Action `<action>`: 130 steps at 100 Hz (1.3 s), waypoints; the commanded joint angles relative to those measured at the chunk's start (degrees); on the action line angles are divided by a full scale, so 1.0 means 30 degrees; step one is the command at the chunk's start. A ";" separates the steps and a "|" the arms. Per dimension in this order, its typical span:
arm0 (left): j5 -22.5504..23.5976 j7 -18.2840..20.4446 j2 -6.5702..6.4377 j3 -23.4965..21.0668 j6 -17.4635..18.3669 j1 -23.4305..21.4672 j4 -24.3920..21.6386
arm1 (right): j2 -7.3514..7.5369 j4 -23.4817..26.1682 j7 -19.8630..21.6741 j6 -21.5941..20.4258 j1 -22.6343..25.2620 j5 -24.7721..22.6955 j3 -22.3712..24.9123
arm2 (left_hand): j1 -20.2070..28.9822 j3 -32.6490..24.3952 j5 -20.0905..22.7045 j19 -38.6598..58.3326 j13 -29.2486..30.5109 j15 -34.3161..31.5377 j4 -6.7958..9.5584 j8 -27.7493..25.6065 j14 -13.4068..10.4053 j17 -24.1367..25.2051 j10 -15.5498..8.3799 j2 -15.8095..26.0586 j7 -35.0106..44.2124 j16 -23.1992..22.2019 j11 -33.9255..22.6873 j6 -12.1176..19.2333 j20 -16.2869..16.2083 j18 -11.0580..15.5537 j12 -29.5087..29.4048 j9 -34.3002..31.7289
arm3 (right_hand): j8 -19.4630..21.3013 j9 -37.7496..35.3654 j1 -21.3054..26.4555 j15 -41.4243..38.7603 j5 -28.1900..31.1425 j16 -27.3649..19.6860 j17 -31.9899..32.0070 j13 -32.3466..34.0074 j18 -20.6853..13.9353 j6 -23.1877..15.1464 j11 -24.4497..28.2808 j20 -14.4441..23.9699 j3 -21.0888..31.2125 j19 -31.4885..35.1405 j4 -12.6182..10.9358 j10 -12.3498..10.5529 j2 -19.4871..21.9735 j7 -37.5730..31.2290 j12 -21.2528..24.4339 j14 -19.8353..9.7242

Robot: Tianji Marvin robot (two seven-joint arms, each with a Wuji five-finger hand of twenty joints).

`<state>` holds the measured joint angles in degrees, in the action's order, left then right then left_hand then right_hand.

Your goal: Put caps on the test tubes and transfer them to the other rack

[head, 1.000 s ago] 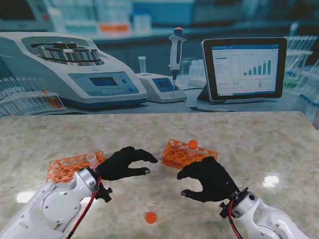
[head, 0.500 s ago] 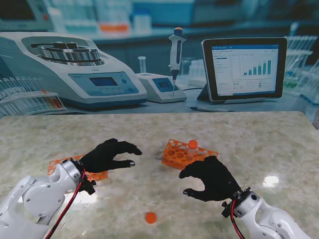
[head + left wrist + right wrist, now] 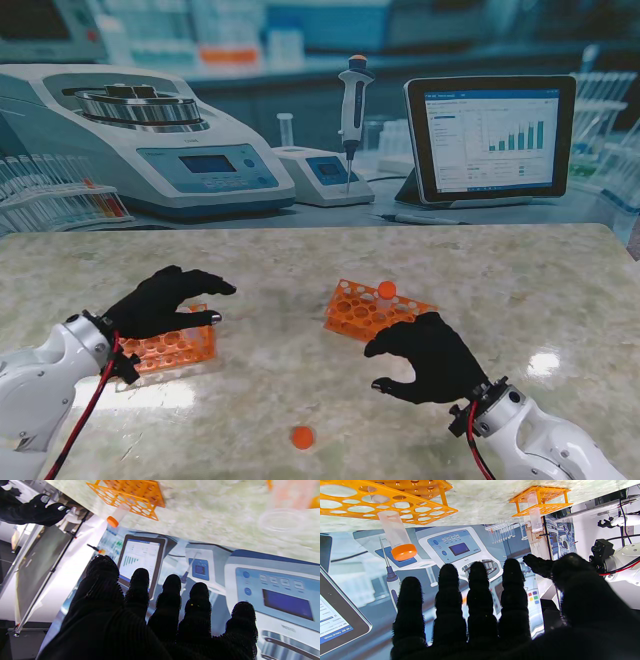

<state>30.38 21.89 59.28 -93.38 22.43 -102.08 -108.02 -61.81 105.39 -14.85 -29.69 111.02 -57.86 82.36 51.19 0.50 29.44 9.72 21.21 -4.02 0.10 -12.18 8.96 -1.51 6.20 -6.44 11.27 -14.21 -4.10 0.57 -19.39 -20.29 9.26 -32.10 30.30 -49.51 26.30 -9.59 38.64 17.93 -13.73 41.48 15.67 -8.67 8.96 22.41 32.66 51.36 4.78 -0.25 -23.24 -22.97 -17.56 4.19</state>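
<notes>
My left hand (image 3: 160, 300) moved back over left rack (image 3: 170, 347), fingers spread, empty; uncapped tube prob. next.

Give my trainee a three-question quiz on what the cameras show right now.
1. True or false: the tube in the right rack already wears its orange cap.
2. Where does the loose cap lie?
A. on the left rack
B. on the bare table, nearer to me than both racks
C. in the right hand
3. Fill in: the left hand hovers over the ____ rack, holding nothing.

Key: 1 true; 2 B; 3 left.
</notes>
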 commanded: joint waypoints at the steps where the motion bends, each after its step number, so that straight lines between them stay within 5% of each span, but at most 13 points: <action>1: 0.0226 0.0037 -0.0209 -0.0465 0.0001 -0.0391 -0.0001 | -0.0037 0.0055 0.0100 0.0024 0.0113 -0.0017 -0.0044 | -0.0543 0.0073 -0.0460 -0.1077 -0.0532 0.0311 -0.0145 0.0354 -0.0603 0.0381 -0.0434 0.0703 -0.0580 0.0250 0.0270 -0.0289 0.0364 0.0541 -0.0515 0.0605 | -0.0119 -0.0254 0.0174 0.0207 -0.0429 -0.0115 0.0347 -0.0127 0.0629 0.0183 -0.0060 -0.0234 -0.0224 -0.0297 -0.0656 -0.0621 0.0654 0.0206 0.0032 -0.0312; 69: 0.2630 -0.2384 0.0176 -0.2646 0.0114 -0.1566 0.2455 | 0.0019 -0.0086 0.0465 0.0168 -0.0179 0.0020 -0.0274 | -0.0715 0.0123 -0.1413 -0.1576 -0.1606 0.0594 -0.0186 0.1009 -0.0716 0.0805 -0.0171 0.0396 -0.1127 0.0418 0.0721 -0.1008 0.0341 0.0725 -0.0890 0.2351 | -0.0113 -0.0277 0.0171 0.0204 -0.0392 -0.0098 0.0433 -0.0148 0.0695 0.0161 -0.0058 -0.0197 -0.0283 -0.0310 -0.0657 -0.0615 0.0650 0.0210 -0.0003 -0.0284; 130: 0.3294 -0.3688 0.0284 -0.1771 -0.0309 -0.0950 0.5218 | 0.0056 -0.0137 0.0719 0.0168 -0.0308 0.0042 -0.0352 | -0.1064 0.0109 -0.1407 -0.2057 -0.2665 0.0831 -0.0318 0.1177 -0.0863 0.1263 -0.0125 -0.0582 -0.1160 0.0639 0.0882 -0.1100 0.0397 0.0900 -0.1160 0.3112 | -0.0108 -0.0294 0.0129 0.0213 -0.0385 -0.0084 0.0483 -0.0198 0.0718 0.0145 -0.0053 -0.0163 -0.0278 -0.0347 -0.0645 -0.0660 0.0631 0.0207 -0.0020 -0.0238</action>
<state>40.11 10.88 59.88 -99.13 21.79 -105.01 -93.23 -61.63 105.11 -12.96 -29.42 109.85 -57.78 81.53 49.15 0.58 26.48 7.21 15.66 -2.49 -0.04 -9.33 7.98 1.21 6.19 -7.34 9.31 -12.94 -2.25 -1.96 -19.39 -19.19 7.12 -24.99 30.30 -49.52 26.31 -9.59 38.64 17.92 -13.18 41.48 15.69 -8.67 8.96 22.41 32.35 51.36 4.72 -0.27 -23.24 -22.97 -17.57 4.19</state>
